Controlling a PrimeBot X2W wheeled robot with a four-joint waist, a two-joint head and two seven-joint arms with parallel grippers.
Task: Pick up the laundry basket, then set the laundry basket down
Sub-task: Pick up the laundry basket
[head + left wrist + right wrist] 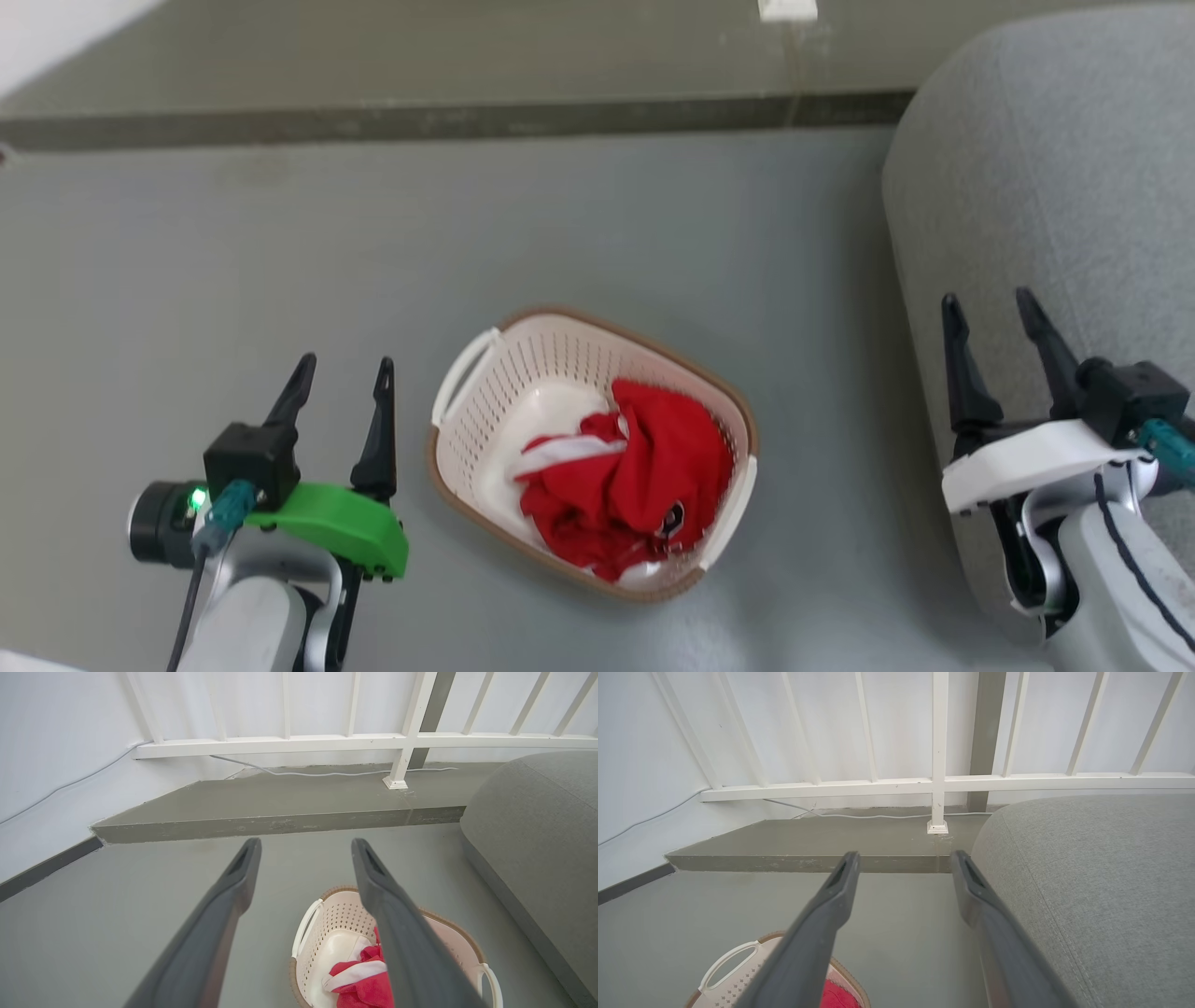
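On the grey floor, more or less between the robot's two arms, sits the laundry basket. It's cream-white with holes down the sides and a brown rim, and it's turned a bit diagonal. Both of its white handles are free: one handle faces the left arm and the other handle points toward the right one. Inside there's a crumpled red garment with some white bits on it, piled against the right-hand half so you can see bare basket bottom on the other side. The left end effector, the one with the green bracket, hangs just beside the basket on its left. Its two dark fingers are spread apart with nothing between them, and it isn't touching the basket. The right end effector is well off to the right, over the edge of a big grey upholstered seat, fingers also apart and holding nothing. Further back the floor meets a low raised step, and from the left wrist camera you can see a white railing standing on it with a pale cable trailing along the base of the wall.
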